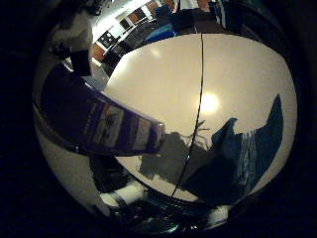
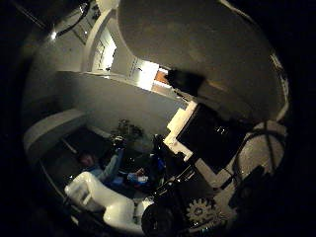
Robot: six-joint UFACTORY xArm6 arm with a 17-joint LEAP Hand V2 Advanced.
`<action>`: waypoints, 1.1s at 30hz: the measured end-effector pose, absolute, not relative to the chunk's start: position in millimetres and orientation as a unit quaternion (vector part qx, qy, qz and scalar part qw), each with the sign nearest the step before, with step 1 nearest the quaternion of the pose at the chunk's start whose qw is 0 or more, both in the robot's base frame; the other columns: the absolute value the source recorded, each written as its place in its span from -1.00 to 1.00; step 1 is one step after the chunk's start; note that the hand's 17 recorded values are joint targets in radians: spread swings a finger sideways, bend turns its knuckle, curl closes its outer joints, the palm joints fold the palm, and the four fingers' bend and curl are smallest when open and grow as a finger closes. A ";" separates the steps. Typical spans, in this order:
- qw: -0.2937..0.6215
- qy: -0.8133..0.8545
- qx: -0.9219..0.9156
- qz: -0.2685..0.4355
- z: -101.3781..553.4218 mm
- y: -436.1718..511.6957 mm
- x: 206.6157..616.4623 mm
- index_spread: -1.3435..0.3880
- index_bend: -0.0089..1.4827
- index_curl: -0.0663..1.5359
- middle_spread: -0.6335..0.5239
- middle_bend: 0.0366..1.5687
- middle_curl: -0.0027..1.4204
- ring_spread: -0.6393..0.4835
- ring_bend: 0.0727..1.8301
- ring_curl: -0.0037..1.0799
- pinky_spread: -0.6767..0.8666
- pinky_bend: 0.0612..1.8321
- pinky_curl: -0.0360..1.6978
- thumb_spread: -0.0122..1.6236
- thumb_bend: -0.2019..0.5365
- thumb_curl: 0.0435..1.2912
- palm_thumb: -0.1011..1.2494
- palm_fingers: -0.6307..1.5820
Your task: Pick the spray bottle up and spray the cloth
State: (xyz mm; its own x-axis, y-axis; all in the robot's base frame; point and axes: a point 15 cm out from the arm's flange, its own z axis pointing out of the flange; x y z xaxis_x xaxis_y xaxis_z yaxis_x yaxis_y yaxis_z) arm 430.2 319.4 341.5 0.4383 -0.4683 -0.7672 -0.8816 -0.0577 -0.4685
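In the little finger side palm view, a purple-blue spray bottle (image 1: 94, 114) with a printed label lies across the palm, very close, and hangs above the white table (image 1: 168, 74). A blue cloth (image 1: 243, 154) lies crumpled on the table below, away from the bottle. The bottle and hand cast a shadow on the table between bottle and cloth. Parts of my right hand (image 1: 124, 196) show at the view's edge under the bottle. In the thumb side palm view, a white finger (image 2: 99, 202) and a geared part show at the edge; the bottle is not seen there.
A thin seam (image 1: 201, 89) runs across the table top, with a bright light spot beside it. Chairs and furniture (image 1: 129, 25) stand beyond the table's far edge. The thumb side palm view looks out at the room: walls, ceiling and a dark desk (image 2: 212, 133).
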 end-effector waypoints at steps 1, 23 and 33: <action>0.493 0.479 -0.694 0.213 339.6 321.1 431.1 0.31 0.53 0.14 -0.10 0.76 0.05 -0.27 0.44 0.54 -0.38 0.48 0.02 0.19 -0.49 -0.02 0.82 0.60; 0.508 0.417 -0.713 0.243 244.7 342.3 436.1 0.30 0.52 0.15 -0.09 0.76 0.03 -0.24 0.43 0.52 -0.37 0.47 0.01 0.23 -0.50 -0.06 0.71 0.60; 0.501 0.398 -0.721 0.265 240.4 349.7 423.0 0.24 0.09 0.08 -0.16 0.52 -0.05 -0.20 0.33 0.28 -0.51 0.38 -0.17 0.13 -0.54 -0.14 0.55 0.53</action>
